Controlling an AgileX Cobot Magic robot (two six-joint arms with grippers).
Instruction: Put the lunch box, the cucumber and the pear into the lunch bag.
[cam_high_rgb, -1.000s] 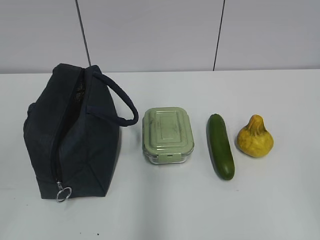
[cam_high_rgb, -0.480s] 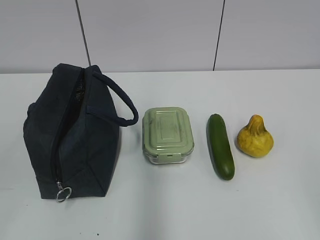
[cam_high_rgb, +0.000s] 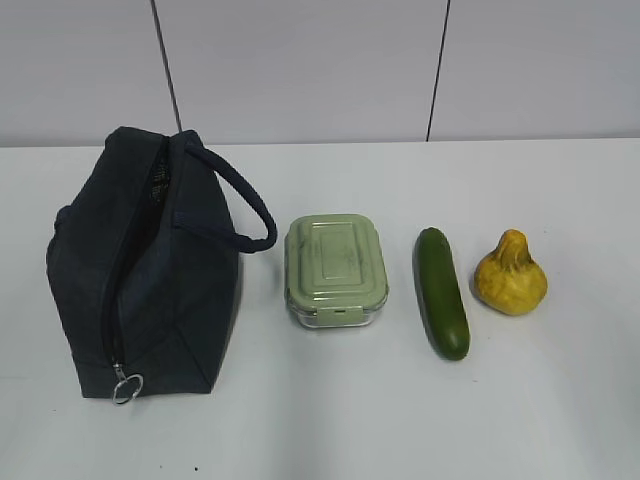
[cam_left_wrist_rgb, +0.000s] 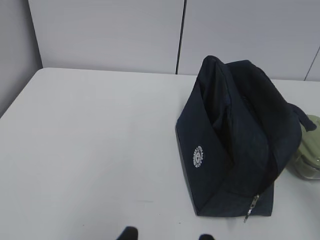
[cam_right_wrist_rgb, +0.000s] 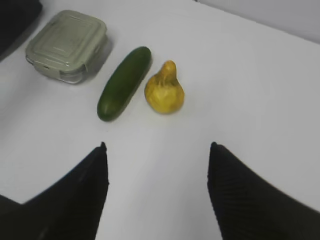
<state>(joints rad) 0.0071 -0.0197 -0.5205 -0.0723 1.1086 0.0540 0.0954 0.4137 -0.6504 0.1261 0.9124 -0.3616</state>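
Note:
The navy lunch bag stands at the left of the table, its top zipper open along most of its length, with a silver ring pull at the near end; it also fills the right of the left wrist view, lunch bag. To its right lie the lunch box with its sage-green lid, the cucumber and the yellow pear. My right gripper is open above bare table, short of the cucumber and pear. My left gripper shows only two tips, apart, nothing between them.
A white table carries everything, with grey wall panels behind. The bag's loop handle arches toward the lunch box. Neither arm shows in the exterior view.
The exterior view shows no movement of the bag, lunch box, cucumber or pear.

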